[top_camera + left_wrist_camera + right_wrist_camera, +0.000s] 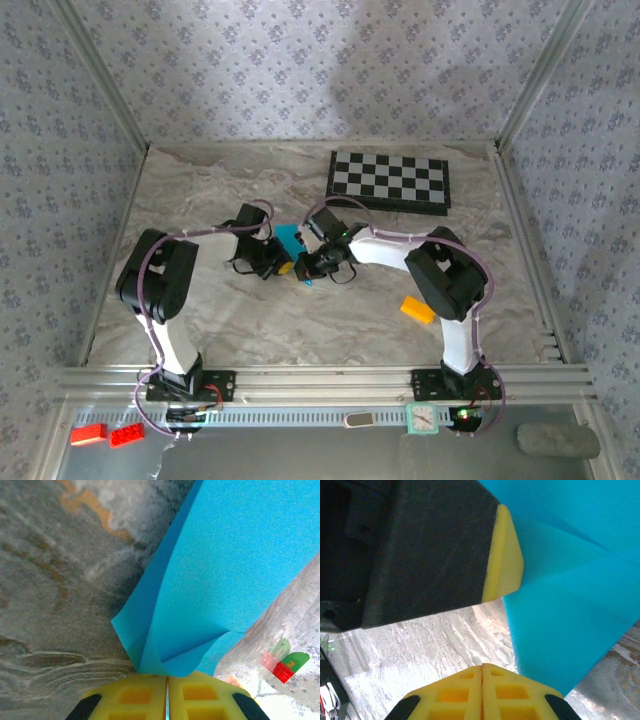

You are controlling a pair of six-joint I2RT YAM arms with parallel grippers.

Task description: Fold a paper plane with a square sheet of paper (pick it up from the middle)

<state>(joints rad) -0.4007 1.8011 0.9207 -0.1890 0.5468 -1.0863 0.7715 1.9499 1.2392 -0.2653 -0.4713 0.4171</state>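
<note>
Left gripper (167,685) was clenched on a buckled edge of the thin bright cyan-blue square sheet of paper (225,580), at the middle of the marbled bench (50,580). Right gripper (482,675) was pressed closed beside the sheet; whether it pinched paper could not be told. Pulling apart might tear it or skew the crease. The sheet's far edges ran out of frame.

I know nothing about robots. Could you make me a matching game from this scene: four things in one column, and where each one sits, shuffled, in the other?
1 blue paper
2 chessboard
3 yellow-orange block
4 red bricks

A far right of the table
B near ledge, left end
C pinched by the left gripper
D on the table beside the right arm

Pairs: 1-C, 2-A, 3-D, 4-B
</note>
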